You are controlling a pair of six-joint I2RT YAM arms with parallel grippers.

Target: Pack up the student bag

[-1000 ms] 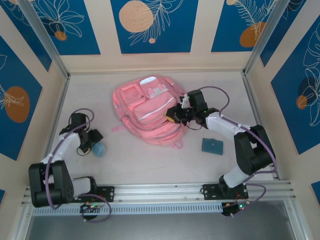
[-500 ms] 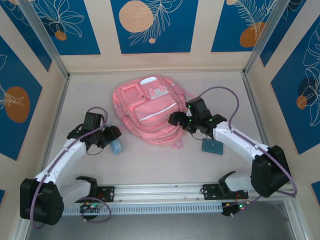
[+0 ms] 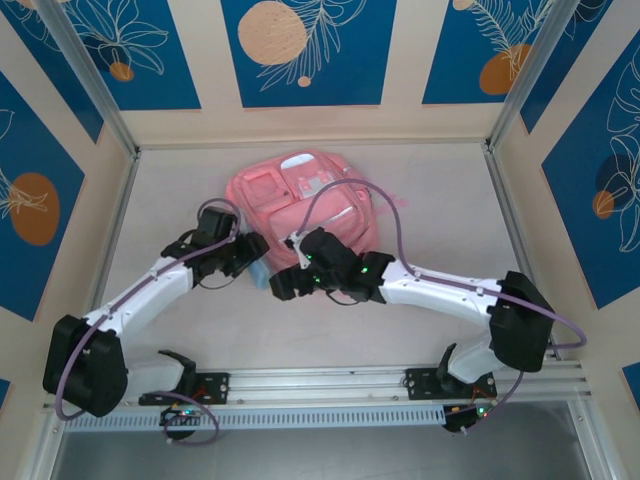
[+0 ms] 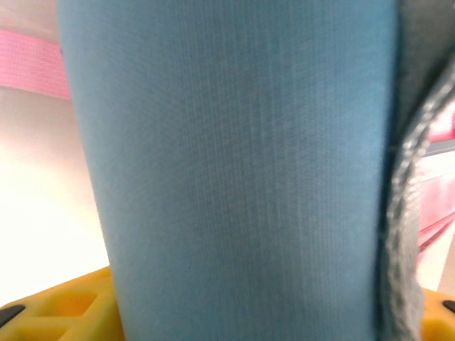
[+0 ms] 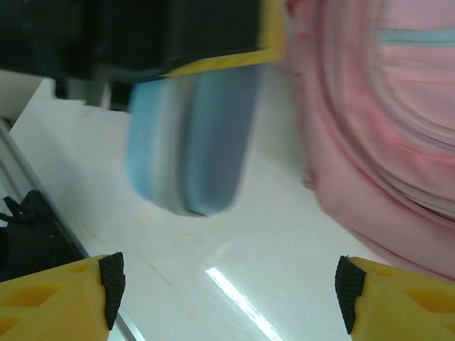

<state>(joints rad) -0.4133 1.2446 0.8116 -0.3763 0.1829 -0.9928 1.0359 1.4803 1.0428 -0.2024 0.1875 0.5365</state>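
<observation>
Progress: we judge the packing to be early. L gripper (image 3: 243, 257) is clamped on a blue pouch (image 3: 259, 273), which sits outside the bag (image 3: 300, 185), just off its near-left edge. Nothing we can see is inside yet. Bag lies flat at back-centre of the table (image 3: 420, 340), pockets up. We cannot tell whether its main zip is open. Left to do, as we read it: find an opening, put the pouch in, add any other items, close up.

Pose: L arm stretches from its base at bottom left, up and to the right, w/ the wrist turned toward the bag. In its wrist view the pouch fabric sits between the yellow fingertips. R gripper (image 3: 284, 283) is just right of the pouch, jaws wide w/ nothing between them, facing it. R arm lies low across the table from its base at bottom right, bent at far right.
</observation>
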